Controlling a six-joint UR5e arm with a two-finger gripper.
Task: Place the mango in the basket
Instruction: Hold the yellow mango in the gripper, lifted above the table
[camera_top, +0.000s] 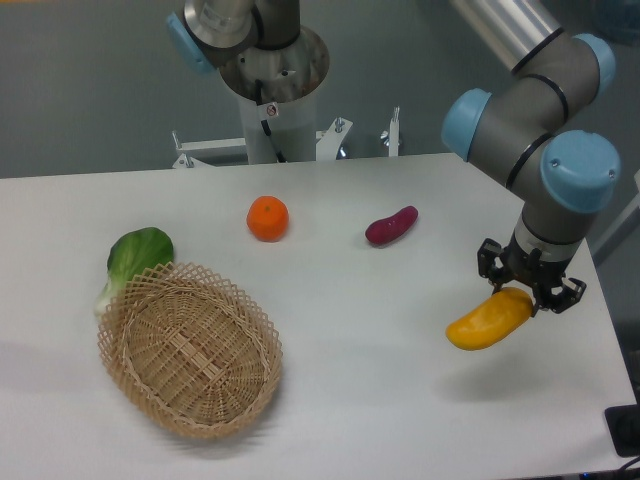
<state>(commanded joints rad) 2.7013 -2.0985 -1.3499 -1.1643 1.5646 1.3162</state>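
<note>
Smooth, waxy yellow-orange skin on the mango (488, 320), catching a soft sheen, pinched in the matt black fingers of the gripper (530, 290) under an arm (535, 80) of brushed grey metal with glossy light-blue plastic caps. Near the table's (400, 400) left edge sits the basket (188, 350), rough open-weave tan straw with a lacy looped rim. The tabletop itself looks a plain, smooth matt white.

Bright, even light; soft shadows
</note>
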